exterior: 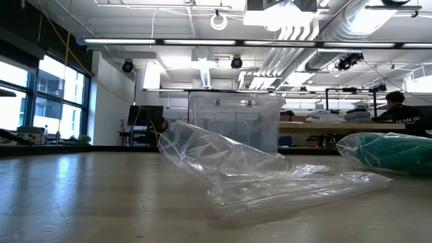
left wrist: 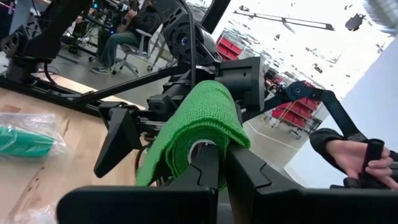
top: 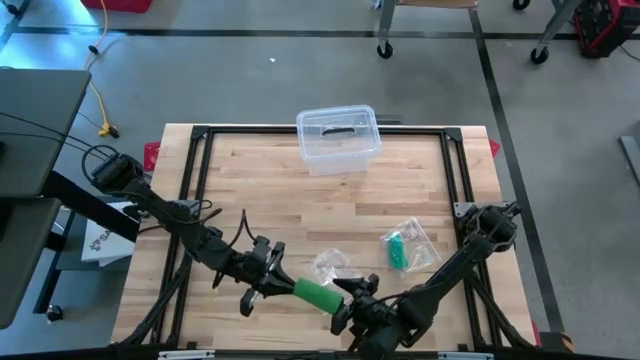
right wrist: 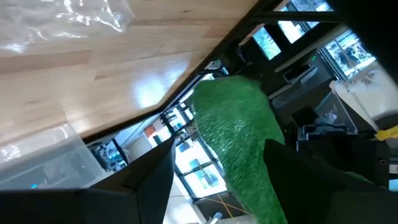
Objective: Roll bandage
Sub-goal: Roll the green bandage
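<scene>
Two grippers meet at green bandage roll (top: 318, 295), left gripper (top: 283, 284) clamps it, right gripper (top: 345, 300) part open.

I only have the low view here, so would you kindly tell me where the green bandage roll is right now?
Observer: The green bandage roll is lifted near the table's front edge, between both arms.
Operator: Thank you. Which tool has it?
Observer: The left tool is shut on its core, as the left wrist view shows.
Operator: And the right one?
Observer: The right tool stands open at the roll's other end, its fingers either side of the loose green wrap.
</scene>
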Controlling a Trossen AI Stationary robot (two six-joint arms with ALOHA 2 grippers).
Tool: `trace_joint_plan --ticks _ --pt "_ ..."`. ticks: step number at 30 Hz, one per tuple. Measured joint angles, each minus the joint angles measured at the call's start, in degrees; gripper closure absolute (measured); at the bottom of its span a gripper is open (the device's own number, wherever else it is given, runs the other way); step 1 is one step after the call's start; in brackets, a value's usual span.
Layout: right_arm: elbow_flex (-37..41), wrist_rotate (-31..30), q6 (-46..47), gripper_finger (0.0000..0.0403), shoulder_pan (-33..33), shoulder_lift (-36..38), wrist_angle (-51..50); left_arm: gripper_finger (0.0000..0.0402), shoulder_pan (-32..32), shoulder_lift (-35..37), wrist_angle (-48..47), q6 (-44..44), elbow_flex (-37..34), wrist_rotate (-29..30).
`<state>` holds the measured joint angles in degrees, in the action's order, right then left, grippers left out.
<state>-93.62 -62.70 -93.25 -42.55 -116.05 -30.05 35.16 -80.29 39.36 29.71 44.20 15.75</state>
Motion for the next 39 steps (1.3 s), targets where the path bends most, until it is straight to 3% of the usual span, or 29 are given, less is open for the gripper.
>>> trace_joint_plan --ticks 8,14,18,23,27,29,36,39 --pt "0.00 4.39 -1.50 0.0209 0.96 -0.11 7.69 0.0396 0.00 0.07 0.46 -0.54 -0.03 0.15" --pt "0.00 2.67 -4.39 0.0300 1.28 -1.58 14.71 0.0396 0.00 0.07 0.62 -2.54 -0.06 1.47" --pt "-0.04 3.05 2.71 0.0389 0.77 -2.87 15.52 0.0396 0.04 0.03 0.61 -3.83 -0.06 2.43" --pt "-0.01 9.47 23.26 0.0398 0.08 -4.74 19.13 0.0396 0.04 0.40 -1.91 -10.52 -0.01 6.08" --pt "0.00 10.20 41.36 0.0400 -0.42 -4.94 34.83 0.0396 0.70 0.70 -7.34 -19.25 0.05 11.51" --pt "0.00 9.29 44.72 0.0402 -0.50 -4.70 43.03 0.0396 1.43 0.70 -8.91 -20.18 0.05 14.45" --pt "0.00 -5.63 32.53 0.0402 -1.28 -4.63 74.92 0.0396 6.18 0.70 -11.72 -22.84 0.05 20.53" --pt "0.00 -11.53 31.47 0.0402 -1.60 -4.63 86.08 0.0396 8.60 0.70 -10.89 -24.95 0.05 22.40"
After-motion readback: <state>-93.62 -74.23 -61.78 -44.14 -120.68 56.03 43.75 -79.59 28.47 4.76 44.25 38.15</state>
